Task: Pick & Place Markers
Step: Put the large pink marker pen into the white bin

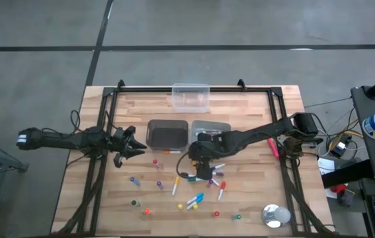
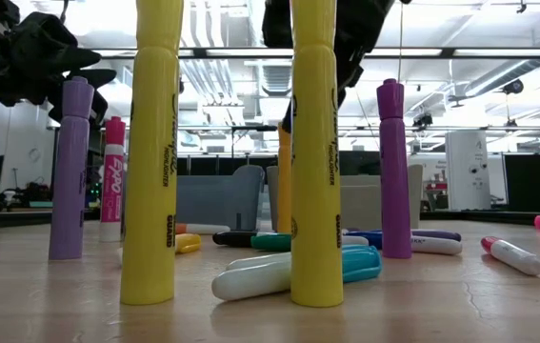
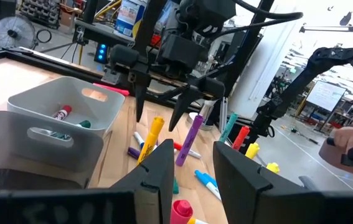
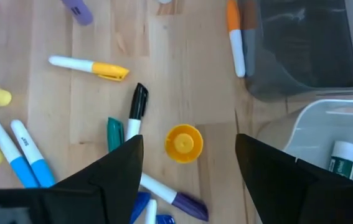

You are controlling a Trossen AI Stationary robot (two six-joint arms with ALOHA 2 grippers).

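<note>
High view shows the tabletop (image 1: 108, 198) with two bins at its middle: a dark bin (image 1: 167, 134) and, just beside it, a pale bin (image 1: 221, 125); a clear tub (image 1: 190, 96) sits at the far edge. The markers (image 1: 197, 198) lie and stand scattered on the near half, some close together, with one pink marker (image 1: 272, 147) off by the right arm's base. A few are already in the pale bin.

The right gripper (image 4: 188, 163) hangs over the scatter with its fingers spread wide and nothing between them; a yellow marker (image 4: 183, 142) stands upright directly below. The left gripper (image 1: 131, 147) waits beside the dark bin, fingers partly apart, empty.

I judge this the reach for another marker. Next the right gripper must drop straight over the yellow one and close without knocking its neighbours.

Low view reads "EXPO" on a pink-capped marker (image 2: 113, 181) and "GUARD" on a yellow one (image 2: 151, 152).
</note>
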